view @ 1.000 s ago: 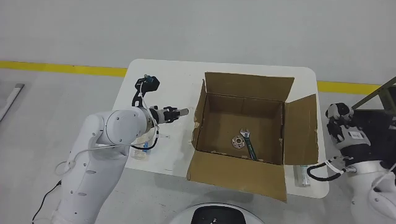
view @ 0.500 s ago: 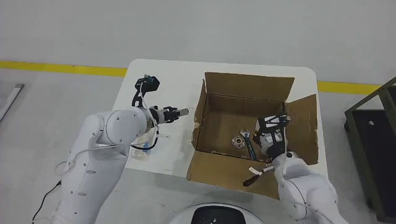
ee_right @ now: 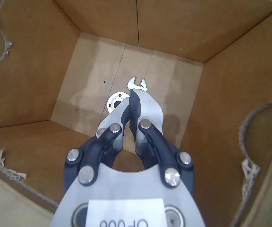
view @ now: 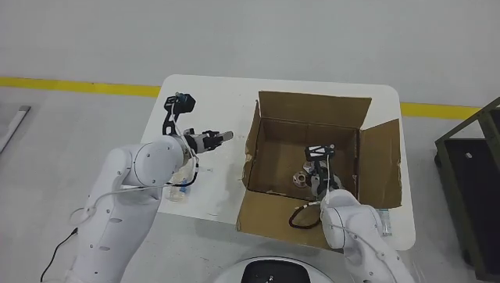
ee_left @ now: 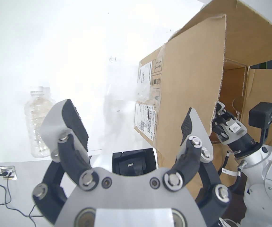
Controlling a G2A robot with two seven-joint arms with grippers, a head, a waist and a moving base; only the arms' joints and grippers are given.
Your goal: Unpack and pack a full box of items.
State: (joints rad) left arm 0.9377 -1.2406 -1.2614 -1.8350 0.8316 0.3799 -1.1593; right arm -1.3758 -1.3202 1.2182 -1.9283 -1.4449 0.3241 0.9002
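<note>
The right claw (ee_right: 130,99), pinched shut and empty, hangs inside the box (ee_right: 173,24) just above the wrench (ee_right: 137,85) on its floor, handle apparently running back under the claw, while the wide-open left claw (ee_left: 131,119) sits outside the box

The brown cardboard box (ee_left: 187,72) has two paper labels on its outer wall: an upper white label (ee_left: 144,73) with lines of print too fine to make out, and a lower white label (ee_left: 147,122) with barcodes and small print that is just as unreadable. Beside the upper white label, black handling signs (ee_left: 159,72) are printed straight on the cardboard, the topmost a pair of arrows pointing up. A white sticker (ee_right: 126,213) with a short code in black characters sits on the body of the right gripper (ee_right: 132,100), with the code partly out of view.
</note>
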